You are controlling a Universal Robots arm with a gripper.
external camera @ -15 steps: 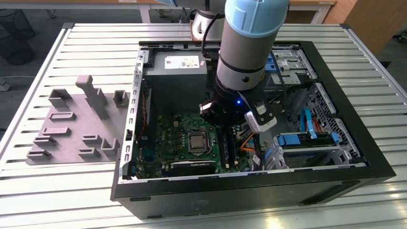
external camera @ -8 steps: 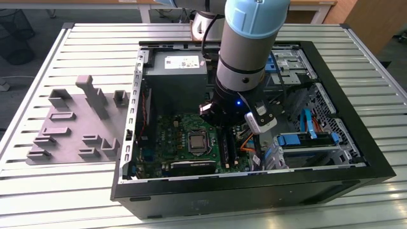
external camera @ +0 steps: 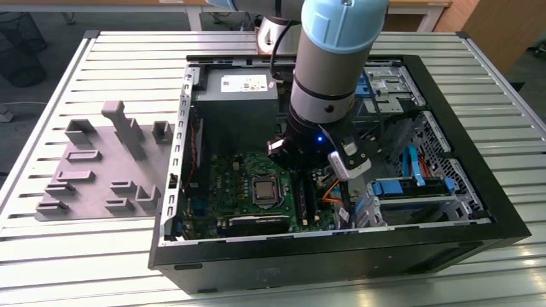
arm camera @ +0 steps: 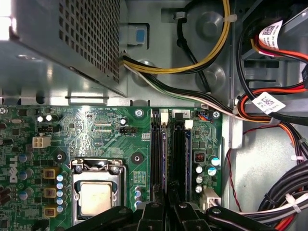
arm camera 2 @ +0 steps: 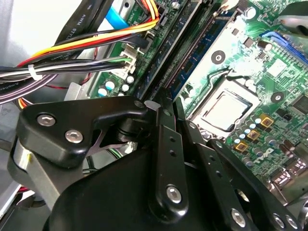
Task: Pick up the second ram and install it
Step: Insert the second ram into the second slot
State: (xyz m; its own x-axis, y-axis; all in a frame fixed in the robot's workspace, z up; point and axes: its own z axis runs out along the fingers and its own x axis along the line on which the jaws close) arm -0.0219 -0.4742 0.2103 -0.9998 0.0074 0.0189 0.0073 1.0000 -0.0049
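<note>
The hand (arm camera: 168, 211) was lowered into the open computer case (external camera: 477, 211) over the black memory slots (arm camera: 156, 159) of the green motherboard (arm camera: 96, 134); whether it was clenched or released could not be told. Just past its fingers (arm camera 2: 166, 144), the second ram (arm camera 2: 199, 53) was seen in the second wrist view, set on edge in a slot, its long axis running along the slots and away from the hand, beside the square silver chip (arm camera 2: 226, 108). Farther off, a grey fixture plate (external camera: 98, 173) was seen on the slatted worktop (external camera: 68, 77).

Ribbed metal counter (external camera: 102, 249) carries open black computer case (external camera: 341, 262); grey fixture plate (external camera: 98, 169) beside it, toward exterior view's left.

Workshop: open computer case (external camera: 341, 249) on slatted metal bench (external camera: 102, 249).
</note>
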